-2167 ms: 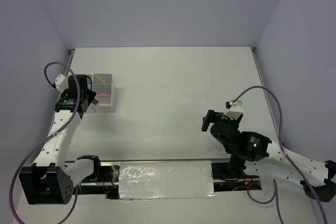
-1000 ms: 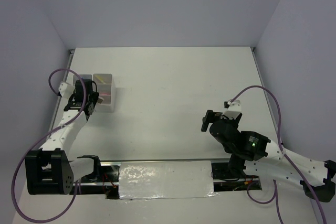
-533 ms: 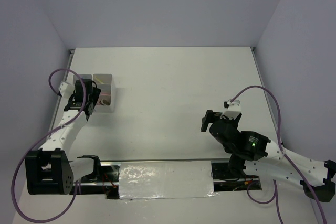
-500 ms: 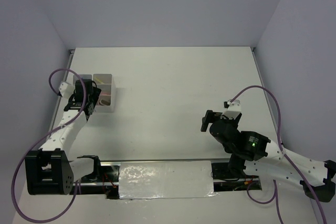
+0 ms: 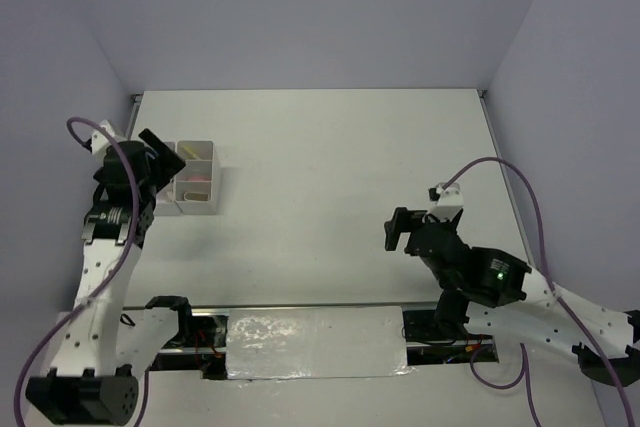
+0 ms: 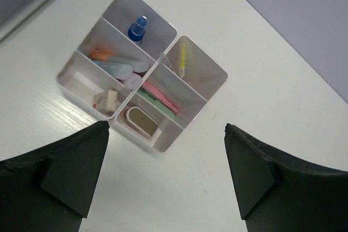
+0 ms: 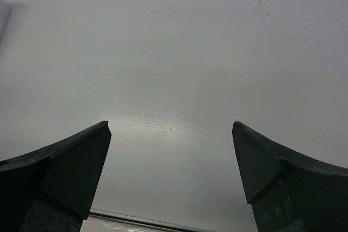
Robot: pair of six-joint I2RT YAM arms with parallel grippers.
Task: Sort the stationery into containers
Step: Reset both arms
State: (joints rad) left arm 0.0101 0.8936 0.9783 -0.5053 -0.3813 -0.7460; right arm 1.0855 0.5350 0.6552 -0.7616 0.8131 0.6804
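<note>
The left gripper [image 6: 166, 134] is held above the table [image 5: 330, 167], its jaws spread wide with nothing between them. Just beyond its fingertips the organizer [image 6: 142, 74] is seen. It is set on the far left part of the table and is turned corner-on in the wrist view.

In its left-hand compartments a bottle [image 6: 137, 27] is stood with its blue cap uppermost. An orange-tipped marker [image 6: 101, 55] and a blue marker [image 6: 115, 69] are laid side by side, their long axes running along the divider from upper left to lower right. A small eraser [image 6: 109, 100] is lodged in the nearest cell. Further right, a yellow pen [image 6: 182, 58] is propped nearly upright, and a pink marker [image 6: 161, 95] is laid parallel to the other markers.

Well apart at the right, the right gripper [image 7: 171, 129] is held over the table, jaws likewise spread and empty.
</note>
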